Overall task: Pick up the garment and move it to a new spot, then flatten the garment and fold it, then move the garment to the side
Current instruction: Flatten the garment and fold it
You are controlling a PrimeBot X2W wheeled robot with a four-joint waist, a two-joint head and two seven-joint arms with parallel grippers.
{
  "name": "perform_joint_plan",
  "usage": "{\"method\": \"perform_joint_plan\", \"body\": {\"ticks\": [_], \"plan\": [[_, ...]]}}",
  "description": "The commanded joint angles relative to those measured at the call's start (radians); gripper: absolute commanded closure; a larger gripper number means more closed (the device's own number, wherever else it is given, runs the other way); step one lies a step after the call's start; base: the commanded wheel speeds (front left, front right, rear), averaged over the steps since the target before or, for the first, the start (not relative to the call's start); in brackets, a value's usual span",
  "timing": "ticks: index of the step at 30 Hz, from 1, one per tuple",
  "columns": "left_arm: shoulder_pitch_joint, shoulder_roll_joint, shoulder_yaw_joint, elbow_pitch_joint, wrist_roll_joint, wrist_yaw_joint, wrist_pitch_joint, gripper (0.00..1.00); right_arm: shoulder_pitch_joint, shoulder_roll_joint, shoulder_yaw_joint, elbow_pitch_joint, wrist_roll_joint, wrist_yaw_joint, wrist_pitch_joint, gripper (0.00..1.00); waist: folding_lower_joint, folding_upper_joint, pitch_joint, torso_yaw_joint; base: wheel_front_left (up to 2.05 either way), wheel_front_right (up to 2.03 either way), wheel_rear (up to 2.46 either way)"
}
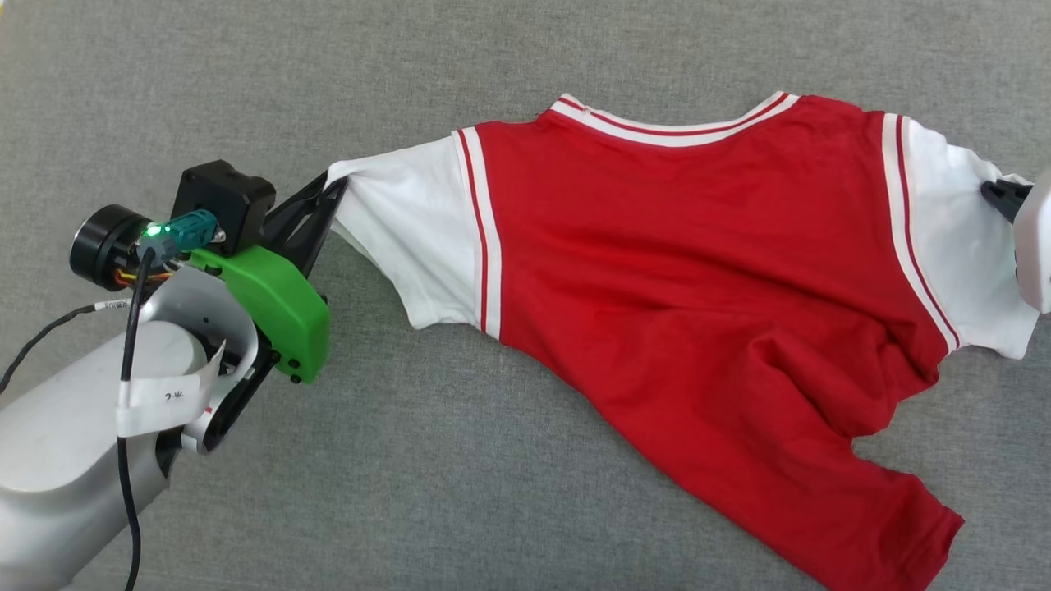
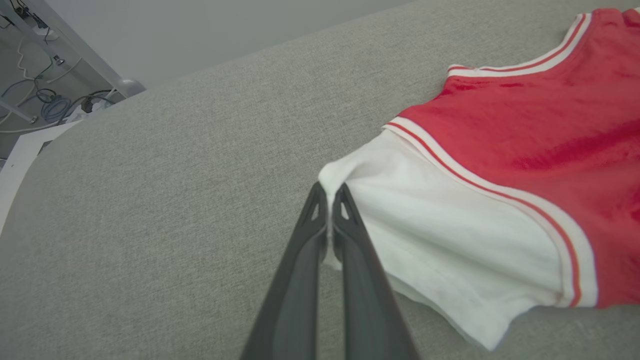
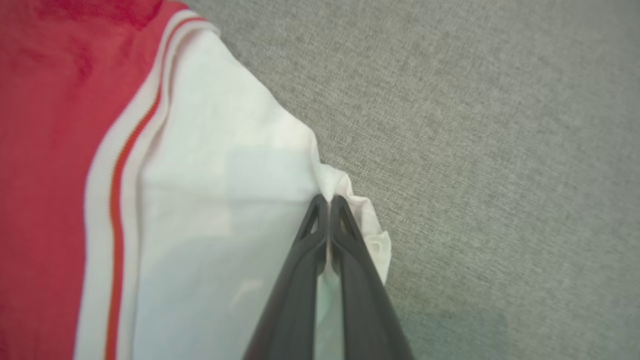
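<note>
The garment (image 1: 698, 271) is a red jersey with white sleeves and a striped collar, stretched across the grey surface with its plain red side up; no lettering shows. My left gripper (image 1: 335, 187) is shut on the edge of the left white sleeve (image 2: 450, 240), its fingertips pinching the cloth (image 2: 328, 192). My right gripper (image 1: 995, 194) is shut on the edge of the right white sleeve (image 3: 220, 200), pinching a fold of it (image 3: 329, 200). The collar (image 1: 673, 127) lies at the far side. The lower hem (image 1: 895, 533) trails crumpled toward the near right.
The grey fabric surface (image 1: 410, 492) spreads all around the garment. Beyond its far edge, in the left wrist view, stand a metal frame and cables (image 2: 55, 100). My pale left forearm (image 1: 74, 443) fills the lower left of the head view.
</note>
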State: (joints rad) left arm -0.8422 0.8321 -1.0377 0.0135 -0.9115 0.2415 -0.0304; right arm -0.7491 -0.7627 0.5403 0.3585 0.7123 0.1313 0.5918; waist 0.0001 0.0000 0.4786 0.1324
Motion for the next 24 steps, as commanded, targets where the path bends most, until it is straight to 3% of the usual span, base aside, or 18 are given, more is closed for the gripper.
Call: {"method": "perform_joint_plan", "body": {"ticks": [1,7,11,17,24], "plan": [[-0.004,-0.004,0.005,0.006,0.009,0.001,-0.011,1.00,0.009,0.014,0.017,0.021,-0.006,-0.001,-0.032,1.00,-0.0001,0.0000,-0.031,-0.008,0.00,0.00,0.00],[-0.008,0.003,0.019,0.005,0.028,0.014,-0.055,1.00,-0.004,-0.005,-0.012,0.003,-0.063,-0.001,-0.243,1.00,-0.0001,0.0000,-0.116,-0.020,0.00,0.00,0.00],[-0.009,0.017,0.042,-0.021,0.034,0.033,-0.091,1.00,0.014,-0.007,-0.044,-0.046,-0.091,-0.001,-0.323,1.00,-0.0001,0.0000,-0.168,-0.035,0.00,0.00,0.00],[-0.052,0.044,0.090,-0.077,0.060,0.062,-0.138,1.00,0.043,-0.021,-0.139,-0.160,-0.128,-0.001,-0.363,1.00,-0.0001,0.0000,-0.226,-0.054,0.00,0.00,0.00],[-0.166,0.043,0.133,-0.110,0.094,0.052,-0.138,1.00,0.039,-0.005,-0.286,-0.286,-0.165,-0.001,-0.352,1.00,-0.0001,0.0000,-0.268,-0.071,0.00,0.00,0.00]]}}
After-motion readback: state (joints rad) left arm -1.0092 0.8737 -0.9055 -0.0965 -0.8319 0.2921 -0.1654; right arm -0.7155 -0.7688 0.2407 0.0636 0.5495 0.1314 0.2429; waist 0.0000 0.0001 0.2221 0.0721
